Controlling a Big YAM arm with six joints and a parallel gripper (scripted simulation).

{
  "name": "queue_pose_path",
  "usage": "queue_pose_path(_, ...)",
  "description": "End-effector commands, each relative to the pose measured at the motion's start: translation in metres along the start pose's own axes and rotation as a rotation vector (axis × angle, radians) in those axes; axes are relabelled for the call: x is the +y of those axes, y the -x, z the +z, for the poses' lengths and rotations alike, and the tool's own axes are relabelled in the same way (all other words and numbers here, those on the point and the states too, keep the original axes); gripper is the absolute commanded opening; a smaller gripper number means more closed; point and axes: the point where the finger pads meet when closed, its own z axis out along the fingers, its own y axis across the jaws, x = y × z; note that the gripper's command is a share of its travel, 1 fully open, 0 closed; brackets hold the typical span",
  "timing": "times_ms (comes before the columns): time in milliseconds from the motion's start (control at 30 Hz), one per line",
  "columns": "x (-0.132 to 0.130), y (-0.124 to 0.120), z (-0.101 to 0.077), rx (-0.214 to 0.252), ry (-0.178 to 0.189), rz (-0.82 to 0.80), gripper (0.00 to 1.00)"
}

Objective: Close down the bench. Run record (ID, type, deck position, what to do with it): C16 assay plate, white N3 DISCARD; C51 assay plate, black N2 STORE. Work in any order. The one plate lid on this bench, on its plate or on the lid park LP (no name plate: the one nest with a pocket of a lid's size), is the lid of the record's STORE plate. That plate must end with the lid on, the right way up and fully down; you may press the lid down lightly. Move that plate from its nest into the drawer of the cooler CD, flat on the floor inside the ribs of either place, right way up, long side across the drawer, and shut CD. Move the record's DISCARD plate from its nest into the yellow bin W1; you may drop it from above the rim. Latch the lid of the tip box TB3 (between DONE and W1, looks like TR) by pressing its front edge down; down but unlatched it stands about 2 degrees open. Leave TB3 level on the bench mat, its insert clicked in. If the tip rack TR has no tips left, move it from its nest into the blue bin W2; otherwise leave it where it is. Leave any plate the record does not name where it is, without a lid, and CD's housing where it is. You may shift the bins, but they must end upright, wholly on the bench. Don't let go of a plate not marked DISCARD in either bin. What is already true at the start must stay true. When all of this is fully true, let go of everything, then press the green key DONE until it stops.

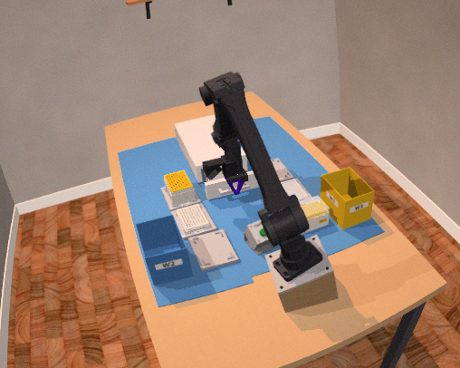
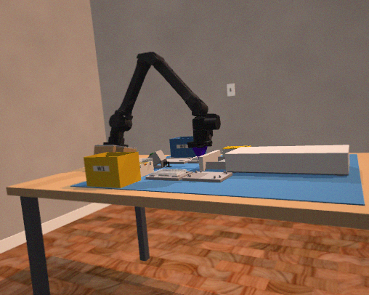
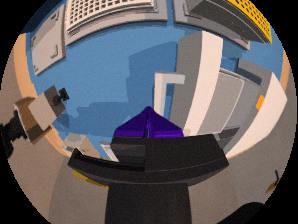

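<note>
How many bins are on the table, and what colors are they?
2. The yellow bin W1 stands at the right edge of the blue mat. The blue bin W2 stands near the mat's front left corner. No others show.

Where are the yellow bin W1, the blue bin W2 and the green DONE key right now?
Yellow bin W1 (image 1: 357, 209): top view, front wall beside its label.
Blue bin W2 (image 1: 171, 272): top view, front wall under its label.
Green key DONE (image 1: 263, 232): top view, the visible part of its cap, beside the arm.
</note>
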Motion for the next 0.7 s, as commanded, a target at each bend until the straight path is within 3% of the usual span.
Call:
queue_pose_path(0, -0.0370, 0.0082, -0.0216, 0.000, -0.082, -0.020, 0.00)
queue_pose_path(433, -0.0370, 0.0082, -0.0216, 0.000, -0.082, -0.020, 0.00)
queue_pose_path(500, -0.0330, 0.0066, -0.0134, 0.000, -0.051, -0.012, 0.00)
queue_pose_path(667, -0.0402, 0.0069, -0.0137, 0.000, -0.053, -0.013, 0.00)
